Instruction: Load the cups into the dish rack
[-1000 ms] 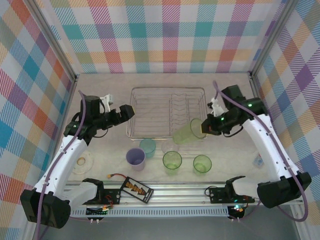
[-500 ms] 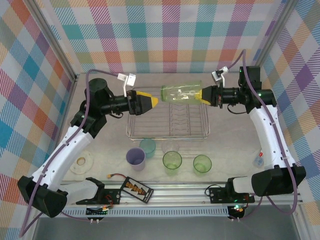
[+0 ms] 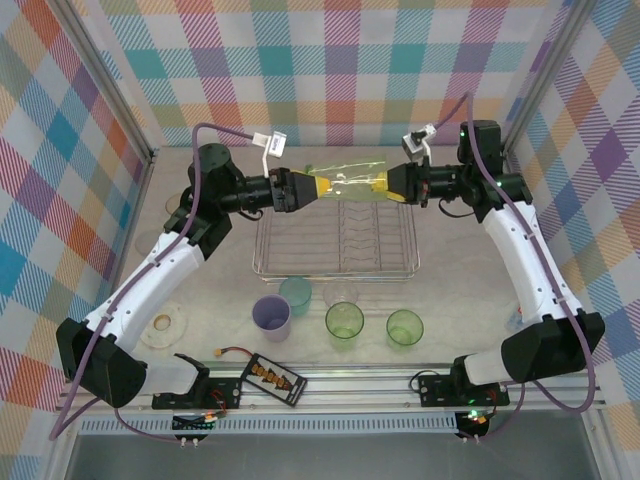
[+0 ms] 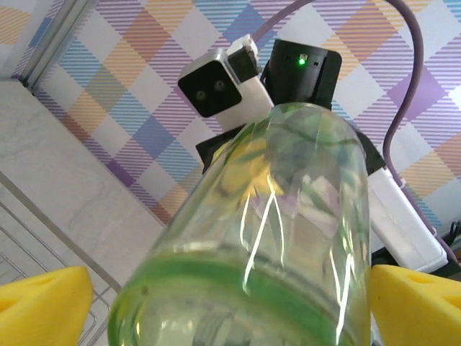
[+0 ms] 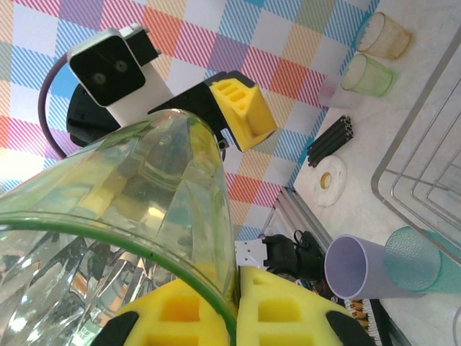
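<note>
By the bench's (image 3: 470, 270) left edge, in the right wrist view, a yellowish tumbler (image 5: 384, 34) and a pale green tumbler (image 5: 367, 75) stood upright side by side. The left gripper (image 3: 318, 186) hung above the far rim of the large clear rectangular dish rack with thin wire dividers (image 3: 336, 270). Its yellow fingers (image 4: 43, 306) were spread wide to either side of the base end of a light green translucent plastic tumbler (image 3: 358, 184). Whether either pad touched the wall could not be told.

That tumbler lay on its side in the air over the rack's far edge, between the two grippers. At its mouth the right gripper (image 3: 398, 184) had its fingers pressed together on the rim, one pad inside the thin wall and one outside.

Just off the rack's near edge stood a lilac tumbler (image 3: 271, 317), a teal tumbler (image 3: 295, 294), a clear tumbler (image 3: 341, 292) and two more green tumblers (image 3: 344, 321) (image 3: 405, 327), all upright.

The held tumbler looked very light and fairly stiff, with a glossy, ribbed wall that would likely be slippery. Pinched at one spot on the rim, it could swing. A hold across the body near the thicker base seemed safer. Only a gentle squeeze would be wise, since the thin wall would probably flex.
</note>
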### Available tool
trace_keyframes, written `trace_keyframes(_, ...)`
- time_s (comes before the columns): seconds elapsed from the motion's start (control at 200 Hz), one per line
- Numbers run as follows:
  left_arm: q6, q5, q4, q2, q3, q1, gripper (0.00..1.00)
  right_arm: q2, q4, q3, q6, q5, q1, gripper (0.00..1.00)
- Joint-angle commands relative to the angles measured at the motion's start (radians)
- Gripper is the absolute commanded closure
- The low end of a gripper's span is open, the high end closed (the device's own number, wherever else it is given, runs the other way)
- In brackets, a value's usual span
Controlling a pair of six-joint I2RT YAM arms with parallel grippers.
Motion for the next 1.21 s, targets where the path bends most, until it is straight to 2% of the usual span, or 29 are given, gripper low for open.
trace_keyframes(0.0, -0.029, -0.035, 0.033, 0.001, 0.033, -0.008, 0.07, 0.015, 0.036, 0.002, 0.004, -0.050, 0.011, 1.00)
trace_keyframes(0.075, -0.049, -0.030, 0.056, 0.001, 0.023, -0.007, 0.11, 0.030, 0.052, -0.002, 0.020, -0.053, 0.011, 1.00)
trace_keyframes(0.235, -0.057, -0.011, 0.067, -0.005, 0.009, -0.011, 0.26, 0.043, 0.105, -0.016, 0.052, -0.049, 0.014, 1.00)
trace_keyframes(0.36, -0.054, -0.016, 0.128, -0.032, -0.035, -0.015, 0.27, 0.053, 0.151, -0.026, 0.071, -0.059, 0.014, 1.00)
trace_keyframes(0.475, -0.042, -0.015, 0.109, -0.034, -0.030, -0.020, 0.28, 0.066, 0.159, -0.023, 0.072, -0.063, 0.014, 1.00)
trace_keyframes(0.515, -0.037, -0.010, 0.096, -0.031, -0.026, -0.023, 0.27, 0.069, 0.161, -0.024, 0.072, -0.063, 0.013, 1.00)
trace_keyframes(0.57, -0.026, -0.003, 0.094, -0.031, -0.026, -0.030, 0.20, 0.070, 0.161, -0.025, 0.071, -0.063, 0.013, 1.00)
trace_keyframes(0.67, -0.006, -0.009, 0.084, -0.038, -0.030, -0.039, 0.18, 0.072, 0.161, -0.030, 0.071, -0.060, 0.013, 1.00)
trace_keyframes(0.75, 0.008, -0.007, 0.074, -0.039, -0.030, -0.043, 0.12, 0.073, 0.162, -0.034, 0.071, -0.061, 0.014, 1.00)
trace_keyframes(0.85, 0.027, -0.006, 0.055, -0.039, -0.030, -0.046, 0.11, 0.076, 0.164, -0.035, 0.074, -0.058, 0.014, 1.00)
trace_keyframes(1.045, 0.027, -0.002, -0.036, -0.015, 0.014, -0.050, 0.25, 0.085, 0.165, -0.034, 0.074, -0.062, 0.015, 1.00)
trace_keyframes(1.2, 0.030, 0.008, -0.081, 0.010, 0.049, -0.059, 0.42, 0.091, 0.160, -0.034, 0.072, -0.063, 0.017, 1.00)
